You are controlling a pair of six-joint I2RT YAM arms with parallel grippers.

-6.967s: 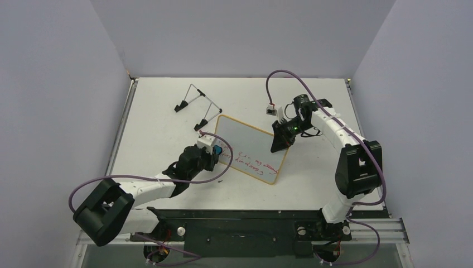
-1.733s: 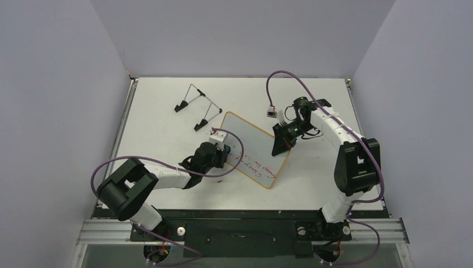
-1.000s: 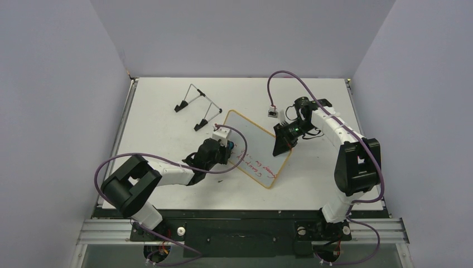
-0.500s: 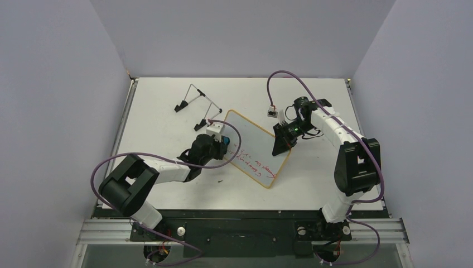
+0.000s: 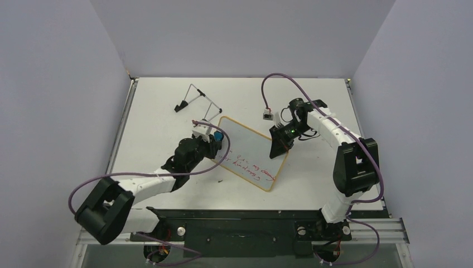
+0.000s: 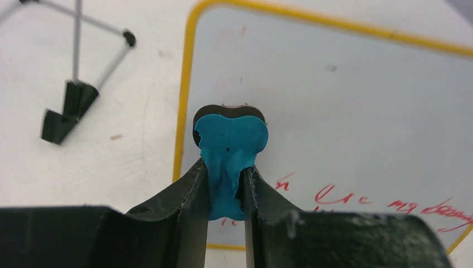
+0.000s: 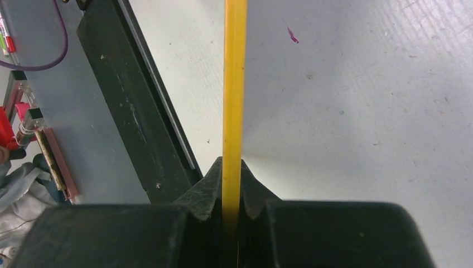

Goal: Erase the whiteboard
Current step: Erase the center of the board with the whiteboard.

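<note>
One whiteboard is held up over mid-table, its long axis running 10 to 4 o'clock, with red writing along the 7 o'clock edge. Right gripper is clamped on its 3 o'clock rim. Left gripper pinches one eraser at its 10 o'clock end. One stand sits near at 11, with bare table at 9.

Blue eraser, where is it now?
Top view, left of centre: the blue eraser is clamped in the left end effector, over the whiteboard near its left edge.
</note>
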